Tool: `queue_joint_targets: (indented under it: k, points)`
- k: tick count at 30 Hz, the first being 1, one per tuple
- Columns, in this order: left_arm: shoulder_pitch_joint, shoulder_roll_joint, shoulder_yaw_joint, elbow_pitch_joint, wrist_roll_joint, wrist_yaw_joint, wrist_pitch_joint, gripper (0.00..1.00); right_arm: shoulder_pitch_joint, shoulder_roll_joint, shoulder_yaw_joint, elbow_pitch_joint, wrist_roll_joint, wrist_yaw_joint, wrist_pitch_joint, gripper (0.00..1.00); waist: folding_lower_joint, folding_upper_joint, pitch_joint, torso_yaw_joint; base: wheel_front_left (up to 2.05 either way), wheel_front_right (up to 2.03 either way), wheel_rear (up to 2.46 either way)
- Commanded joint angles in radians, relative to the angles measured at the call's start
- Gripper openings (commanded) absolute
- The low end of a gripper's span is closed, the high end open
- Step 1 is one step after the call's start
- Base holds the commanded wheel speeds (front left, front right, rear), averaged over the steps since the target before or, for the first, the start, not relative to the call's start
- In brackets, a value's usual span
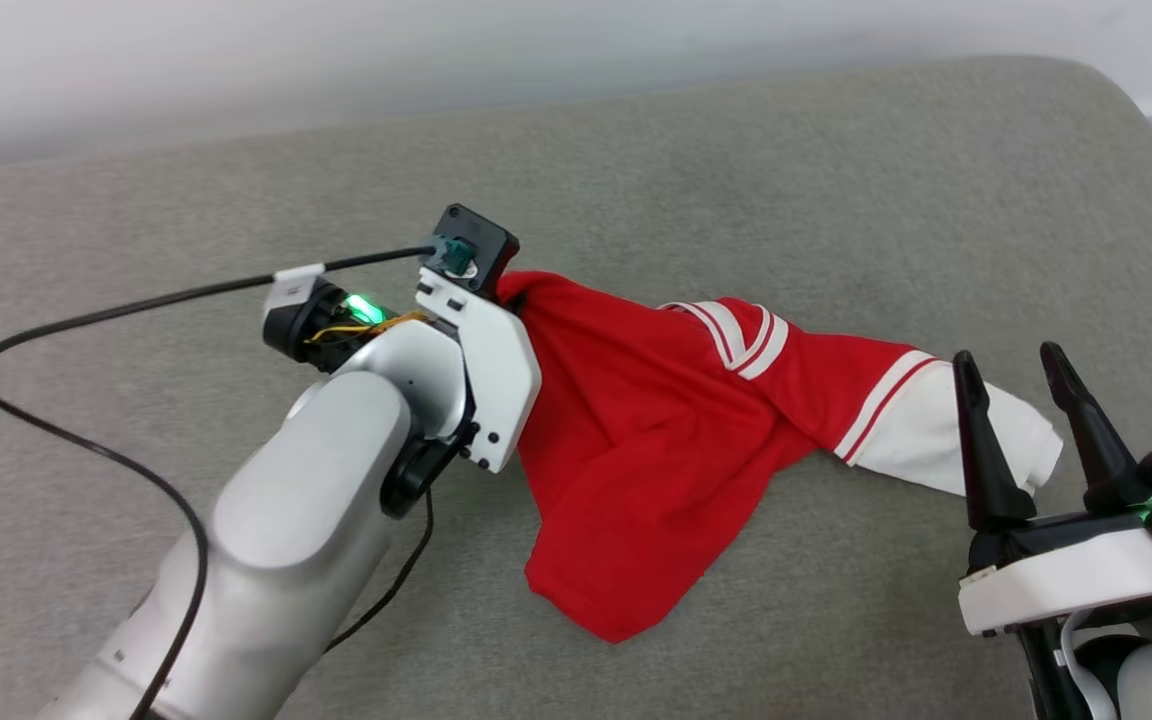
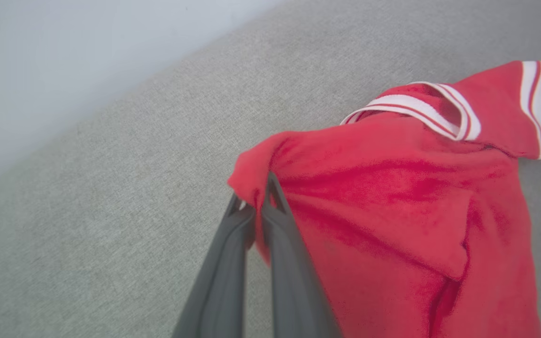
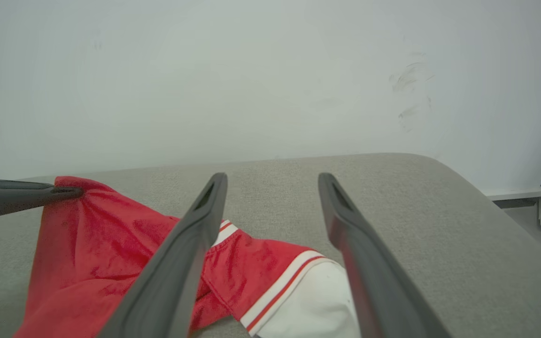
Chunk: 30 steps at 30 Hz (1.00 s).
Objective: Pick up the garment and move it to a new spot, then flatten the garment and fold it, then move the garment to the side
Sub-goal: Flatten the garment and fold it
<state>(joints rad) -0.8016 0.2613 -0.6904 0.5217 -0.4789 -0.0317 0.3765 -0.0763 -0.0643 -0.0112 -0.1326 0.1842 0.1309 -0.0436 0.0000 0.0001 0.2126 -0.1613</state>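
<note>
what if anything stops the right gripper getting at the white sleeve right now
Probably nothing, so likely yes. The right gripper stands open with the white sleeve lying uncovered on the grey cushion right below it. The left gripper pinches the garment at its far red corner.

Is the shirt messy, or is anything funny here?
Yes. The garment lies bunched and twisted on the grey surface, not flat. The left gripper pinches one red corner, holding it up, and a white sleeve sticks out sideways.

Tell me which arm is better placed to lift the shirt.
Left. The left gripper has its jaws shut on a red corner of the shirt; the right gripper stands open by the white sleeve, gripping nothing.
</note>
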Motion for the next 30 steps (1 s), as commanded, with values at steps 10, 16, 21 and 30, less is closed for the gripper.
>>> queue_joint_targets:
  k: [10, 16, 21, 30]
  points:
    - [0.336, 0.171, 0.025, -0.434, 0.012, 0.152, -0.041, 0.0, 0.059, 0.009, -0.02, -0.049, -0.021, 0.0, 0.043, 1.0, 0.0, -0.0001, -0.103, 0.117, 0.0, 0.0, 0.0]
    - [0.601, 0.205, -0.023, -0.577, -0.037, 0.221, -0.009, 0.0, 0.083, 0.012, -0.024, -0.068, -0.025, 0.0, 0.061, 1.0, 0.0, -0.0001, -0.125, 0.14, 0.0, 0.0, 0.0]
    - [0.745, 0.15, -0.09, -0.548, -0.107, 0.221, 0.011, 0.0, 0.092, 0.014, -0.015, -0.071, -0.023, 0.0, 0.077, 1.0, 0.0, -0.0001, -0.144, 0.141, 0.0, 0.0, 0.0]
    - [0.742, 0.062, -0.059, -0.477, -0.116, 0.227, -0.154, 1.0, 0.107, 0.015, -0.006, -0.082, -0.024, 0.0, 0.09, 1.0, 0.0, -0.0001, -0.168, 0.141, 0.0, 0.0, 0.0]
